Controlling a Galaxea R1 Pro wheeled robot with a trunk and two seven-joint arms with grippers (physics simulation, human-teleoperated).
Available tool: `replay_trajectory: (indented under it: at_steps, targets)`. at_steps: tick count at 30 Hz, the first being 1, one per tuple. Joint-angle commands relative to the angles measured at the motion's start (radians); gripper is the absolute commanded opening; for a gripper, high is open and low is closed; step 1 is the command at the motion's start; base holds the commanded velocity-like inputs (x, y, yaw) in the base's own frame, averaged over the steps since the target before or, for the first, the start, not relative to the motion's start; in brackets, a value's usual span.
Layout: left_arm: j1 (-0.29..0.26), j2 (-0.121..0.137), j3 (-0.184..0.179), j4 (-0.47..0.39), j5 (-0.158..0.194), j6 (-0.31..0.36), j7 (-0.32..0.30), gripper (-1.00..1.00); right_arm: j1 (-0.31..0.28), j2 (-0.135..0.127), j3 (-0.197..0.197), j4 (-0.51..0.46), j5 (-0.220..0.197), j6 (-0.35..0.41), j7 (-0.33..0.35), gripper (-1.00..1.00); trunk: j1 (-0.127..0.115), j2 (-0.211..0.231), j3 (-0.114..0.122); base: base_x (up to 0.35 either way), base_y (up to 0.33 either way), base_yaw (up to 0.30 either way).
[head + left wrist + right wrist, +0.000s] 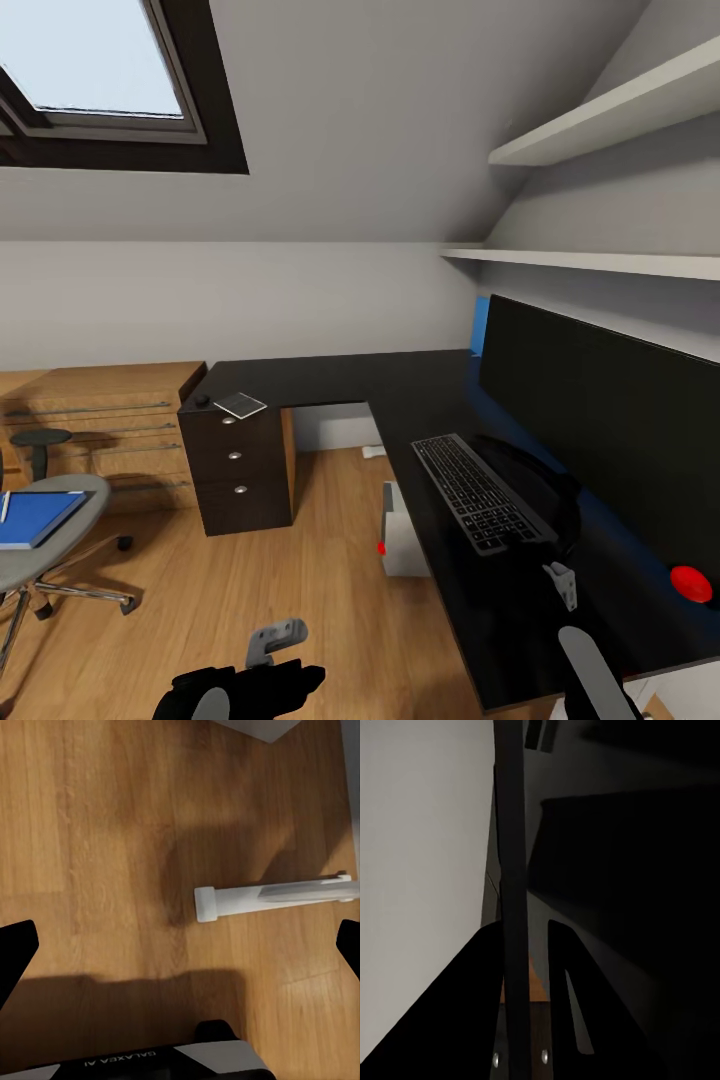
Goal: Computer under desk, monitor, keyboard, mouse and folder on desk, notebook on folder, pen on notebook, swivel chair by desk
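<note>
the desk (pixel 330 375) runs along the back wall and turns down the right side, its black top bare in the corner. the monitor (pixel 600 420) stands on the right wing, black front facing into the room, a red dot at its lower corner. the keyboard (pixel 478 490) lies on the desk just in front of the monitor, angled along the desk edge. at the far left end, above the drawer unit (pixel 237 468), the mouse (pixel 203 400) sits just beside the notebook (pixel 240 405), a thin light grey rectangle.

the swivel chair (pixel 45 540) stands on the wood floor (pixel 300 600) well apart from the desk, at the left edge of the head view, with the blue folder (pixel 35 517) flat on its seat and a thin pale pen (pixel 5 506) lying at the folder's left edge. a white box, probably the computer (pixel 402 535), rests on the floor half under the desk edge.

the left gripper (pixel 180 945) hangs low over the floor with its jaws wide, nothing between them; below it lies a white desk leg (pixel 274 896). the right gripper (pixel 525 975) is narrowed on the thin edge of the keyboard (pixel 514 870), one finger on each side.
</note>
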Motion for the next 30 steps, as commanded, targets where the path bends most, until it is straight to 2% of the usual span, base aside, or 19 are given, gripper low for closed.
replay_trajectory:
  at_steps: [1, 30]
  targets:
    - [-0.001, 0.0, 0.0, -0.001, 0.01, 0.002, 0.01, 1.0, 0.0, 0.0, -0.001, 0.005, -0.01, 0.006, -0.046, -1.0, 0.0, 0.0, -0.001, 0.0, 0.0, 0.0]
    - [-0.001, 0.0, 0.0, -0.001, 0.01, 0.002, 0.011, 1.0, 0.0, 0.0, -0.002, 0.005, -0.012, 0.006, -0.051, -1.0, 0.0, 0.0, -0.001, 0.012, 0.0, 0.0]
